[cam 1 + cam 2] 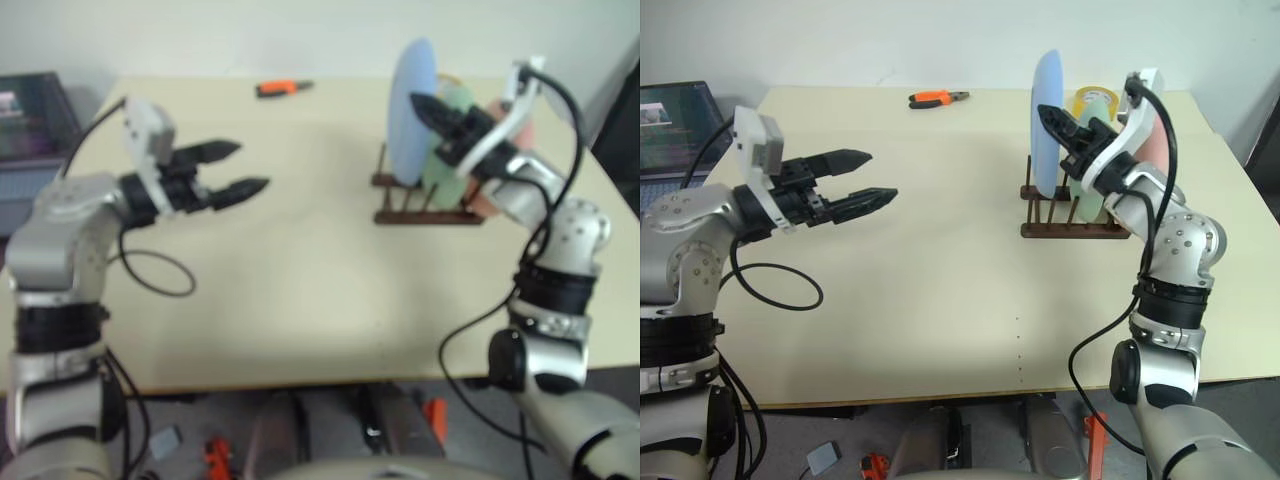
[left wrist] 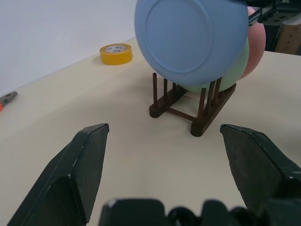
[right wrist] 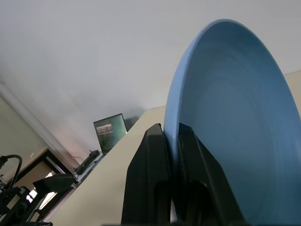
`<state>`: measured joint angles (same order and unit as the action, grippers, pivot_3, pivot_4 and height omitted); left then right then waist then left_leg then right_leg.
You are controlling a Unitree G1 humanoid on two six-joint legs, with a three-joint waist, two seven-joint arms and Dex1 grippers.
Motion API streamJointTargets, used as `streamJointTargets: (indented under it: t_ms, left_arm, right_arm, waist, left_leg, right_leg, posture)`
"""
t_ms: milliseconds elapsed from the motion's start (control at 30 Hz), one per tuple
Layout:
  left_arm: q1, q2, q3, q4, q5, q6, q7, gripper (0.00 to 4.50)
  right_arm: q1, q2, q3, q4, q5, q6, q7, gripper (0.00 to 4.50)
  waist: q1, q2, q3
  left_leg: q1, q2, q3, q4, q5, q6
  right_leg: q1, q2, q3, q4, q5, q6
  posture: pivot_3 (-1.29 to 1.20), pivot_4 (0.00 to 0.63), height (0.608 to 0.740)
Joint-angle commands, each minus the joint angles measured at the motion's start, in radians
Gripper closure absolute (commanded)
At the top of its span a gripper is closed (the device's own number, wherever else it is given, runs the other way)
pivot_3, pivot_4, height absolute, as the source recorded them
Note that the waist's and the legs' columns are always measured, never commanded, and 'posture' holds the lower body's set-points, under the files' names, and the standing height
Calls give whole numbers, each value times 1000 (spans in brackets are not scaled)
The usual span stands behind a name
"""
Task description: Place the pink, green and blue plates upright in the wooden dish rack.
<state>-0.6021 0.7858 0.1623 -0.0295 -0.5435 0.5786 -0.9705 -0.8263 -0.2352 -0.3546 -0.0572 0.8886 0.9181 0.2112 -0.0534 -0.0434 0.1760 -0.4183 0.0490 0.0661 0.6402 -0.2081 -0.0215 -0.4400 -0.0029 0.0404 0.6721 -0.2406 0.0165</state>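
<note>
The blue plate [image 1: 1047,120] is held upright just above the left end of the wooden dish rack [image 1: 1070,228]. To its right in the rack lean the green plate [image 2: 230,75] and the pink plate [image 2: 256,52]. My right gripper [image 3: 170,129] is shut on the blue plate's upper rim, one finger on each face. Over the left part of the table my left gripper [image 1: 880,175] hovers open and empty. It points level toward the rack, well apart from it.
A yellow tape roll [image 2: 115,53] lies on the table beyond the rack. Orange-handled pliers [image 1: 938,98] lie near the far edge. A laptop [image 1: 675,125] sits off the table's left side. Bare tabletop [image 1: 940,280] stretches between my left gripper and the rack.
</note>
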Motion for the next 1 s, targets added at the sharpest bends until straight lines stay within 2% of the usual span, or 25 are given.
streamJointTargets:
  t_ms: [33,1000]
  left_arm:
    - [-10,5,12,-24,0,-8,6,335]
    - [-2,-2,1,-16,20,-11,0,335]
  right_arm:
    - [-29,3,-20,-34,40,-31,0,4500]
    - [54,-2,14,-23,30,-8,-63,4500]
  waist:
    - [0,0,0]
    - [-2,0,0]
  left_leg:
    - [0,0,0,0,0,0]
    - [0,0,0,-1,0,0]
  right_leg:
    - [0,0,0,0,0,0]
    - [0,0,0,-2,0,0]
  posture:
    - [0,150,740]
    - [0,150,740]
